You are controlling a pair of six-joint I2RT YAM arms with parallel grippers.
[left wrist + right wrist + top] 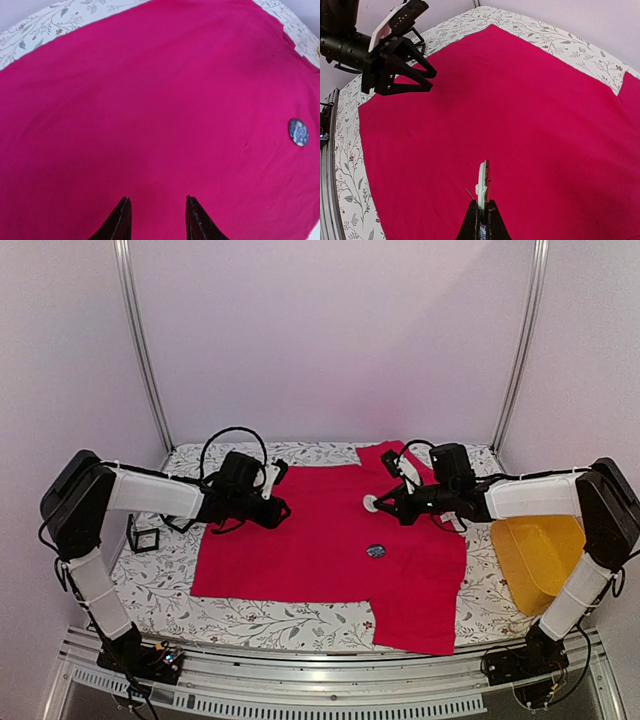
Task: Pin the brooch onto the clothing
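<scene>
Red T-shirt (320,530) flat on table (260,620). Your right gripper (481,205) clamps white brooch (483,180) edge-on above it; left gripper (157,200) apart, empty. Blue badge (376,551) on shirt. Step looks like positioning; next, bring left gripper to brooch.

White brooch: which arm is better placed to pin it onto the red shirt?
Right. The right claw is shut on the white brooch, its pin showing, above the red T-shirt. The left claw is open and empty, off to one side.
</scene>
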